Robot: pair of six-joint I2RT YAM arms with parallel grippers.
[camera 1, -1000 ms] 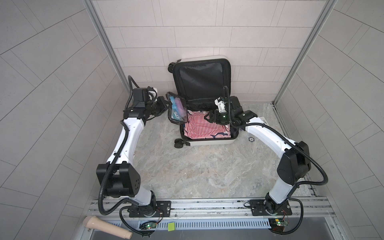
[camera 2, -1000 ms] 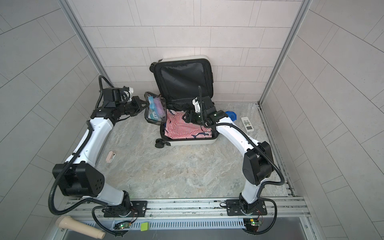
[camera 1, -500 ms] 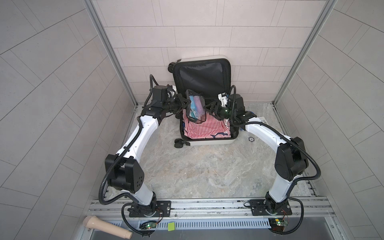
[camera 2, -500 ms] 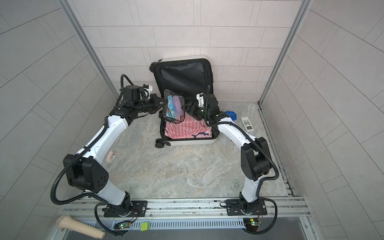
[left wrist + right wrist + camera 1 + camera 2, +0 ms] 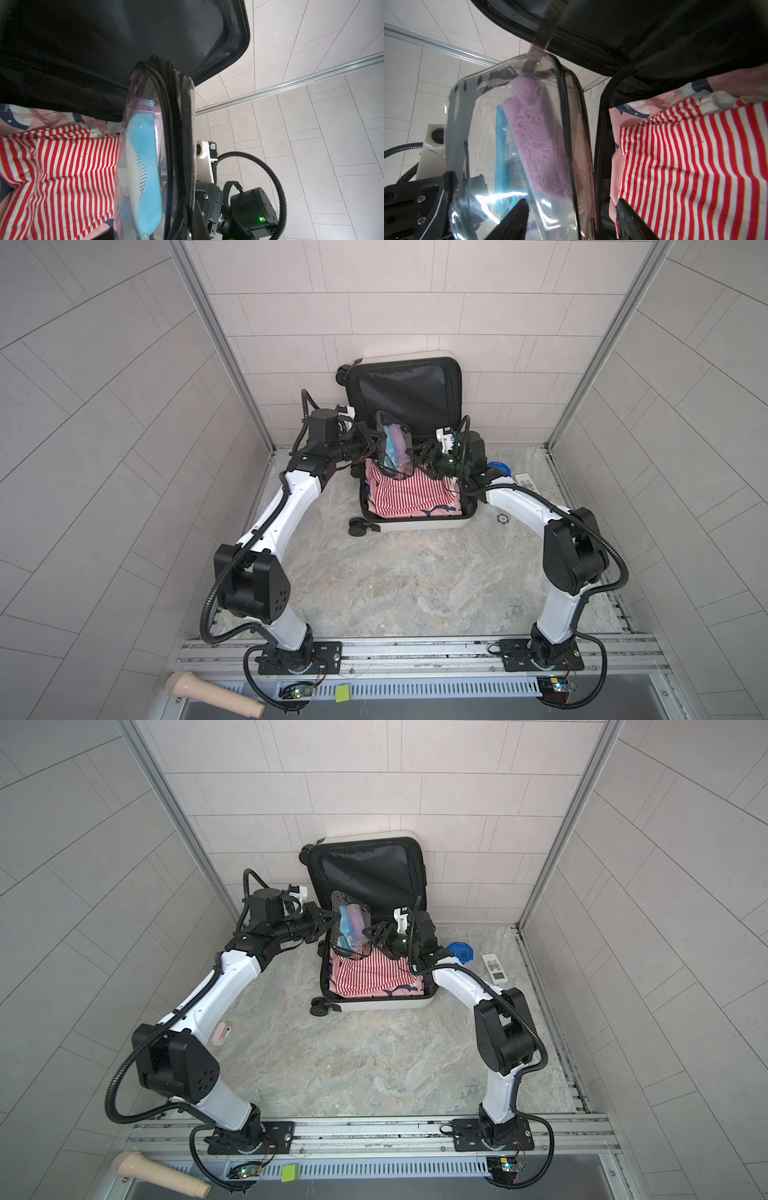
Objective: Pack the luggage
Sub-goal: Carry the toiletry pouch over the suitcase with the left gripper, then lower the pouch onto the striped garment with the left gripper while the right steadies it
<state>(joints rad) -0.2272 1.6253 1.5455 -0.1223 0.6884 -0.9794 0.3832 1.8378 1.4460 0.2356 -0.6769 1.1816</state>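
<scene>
The luggage (image 5: 415, 526) lay open on the marble surface (image 5: 395, 580) by the back wall, its lid (image 5: 405, 400) propped upright and a striped cloth (image 5: 411, 493) in the lower half. The left gripper (image 5: 371, 440) was clamped tight on a clear pouch (image 5: 392, 448), holding it upright above the cloth. The right gripper (image 5: 419, 456) had its jaws spread wide on either side of the pouch's black edge and gripped nothing.

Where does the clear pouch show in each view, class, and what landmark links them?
Top view: pouch near centre, over the striped shirt's far end.
Top view: pouch, likewise, shirt below.
Left wrist: pouch edge-on, beside the shirt.
Right wrist: pouch broadside, beside the shirt.
Shared landmark: the shirt.
</scene>
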